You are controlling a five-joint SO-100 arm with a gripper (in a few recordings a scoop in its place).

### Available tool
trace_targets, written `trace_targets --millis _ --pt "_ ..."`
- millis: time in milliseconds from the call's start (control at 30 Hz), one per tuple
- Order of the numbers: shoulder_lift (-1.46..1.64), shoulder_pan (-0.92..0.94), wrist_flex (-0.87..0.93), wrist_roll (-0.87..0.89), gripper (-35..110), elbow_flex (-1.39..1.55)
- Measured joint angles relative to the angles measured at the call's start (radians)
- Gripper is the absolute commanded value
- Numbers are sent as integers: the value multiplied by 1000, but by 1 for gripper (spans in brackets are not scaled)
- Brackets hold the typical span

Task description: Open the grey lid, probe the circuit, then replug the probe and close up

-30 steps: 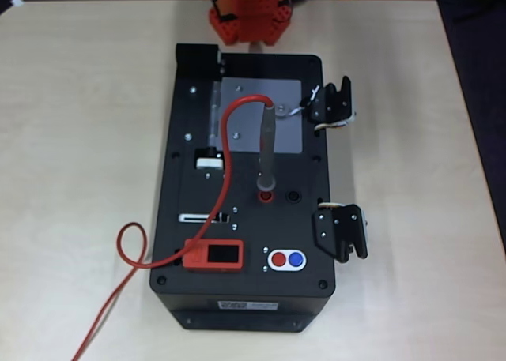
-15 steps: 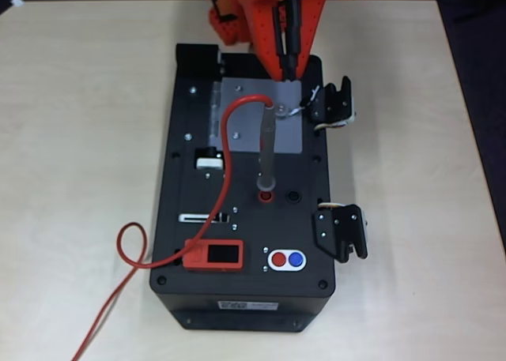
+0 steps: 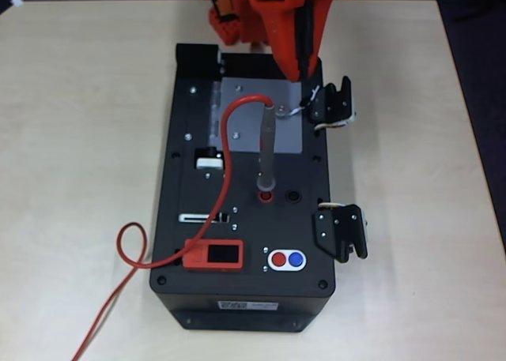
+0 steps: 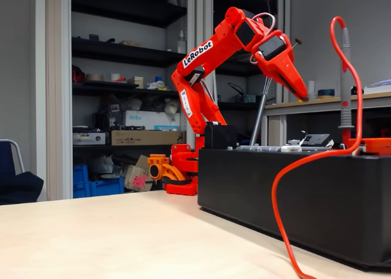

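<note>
The grey lid (image 3: 249, 116) lies flat and closed on the back part of the black box (image 3: 198, 242). The circuit is hidden. The probe (image 3: 267, 152) stands upright in the red socket (image 3: 266, 194), and its red cable (image 3: 225, 163) arcs left and down to the orange display (image 3: 213, 255). In the fixed view the probe (image 4: 346, 77) rises at the right with the cable (image 4: 287, 169) hanging in front of the box. My orange gripper (image 3: 306, 72) hovers above the lid's back right corner, shut and empty; in the fixed view the gripper (image 4: 302, 95) points down, well above the box top.
Two black side latches (image 3: 332, 104) (image 3: 341, 231) stick out on the box's right side in the overhead view. Red and blue buttons (image 3: 286, 259) sit near the front. The cable loops on the table (image 3: 63, 140) left of the box. The arm's base (image 3: 229, 25) stands behind the box.
The arm has swung in from the back over the box's rear edge. In the last half second the gripper has shifted a little right, toward the lid's back right corner.
</note>
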Motion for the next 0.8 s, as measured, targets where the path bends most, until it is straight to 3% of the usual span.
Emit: trace_targets --millis 133,233,800 --pt "0 -26 14 -144 16 34" --pt "0 -40 38 -193 18 77" --pt "95 -78 -38 -216 21 261"
